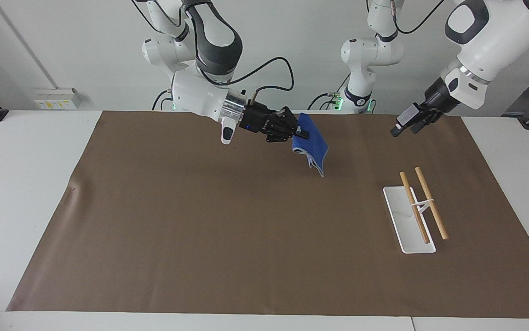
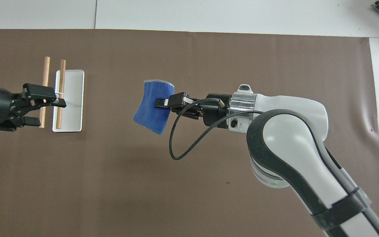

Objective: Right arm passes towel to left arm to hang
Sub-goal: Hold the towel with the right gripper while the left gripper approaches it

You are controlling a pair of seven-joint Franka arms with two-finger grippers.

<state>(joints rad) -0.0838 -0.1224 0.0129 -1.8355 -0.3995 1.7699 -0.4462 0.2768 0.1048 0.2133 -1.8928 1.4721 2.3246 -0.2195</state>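
Observation:
My right gripper [image 1: 302, 135] is shut on the blue towel [image 1: 313, 146] and holds it in the air over the middle of the brown mat, the cloth hanging down from the fingers. In the overhead view the right gripper [image 2: 160, 103] pinches one edge of the towel [image 2: 149, 110]. My left gripper [image 1: 399, 129] is open and empty, raised in the air and pointing toward the towel with a wide gap between them. In the overhead view the left gripper [image 2: 49, 113] overlaps the rack's wooden rods.
A white rack base [image 1: 409, 230] with two raised wooden rods [image 1: 431, 209] stands on the brown mat [image 1: 200, 230] toward the left arm's end; it also shows in the overhead view [image 2: 74, 95]. A third white arm's base [image 1: 361, 87] stands at the robots' edge of the table.

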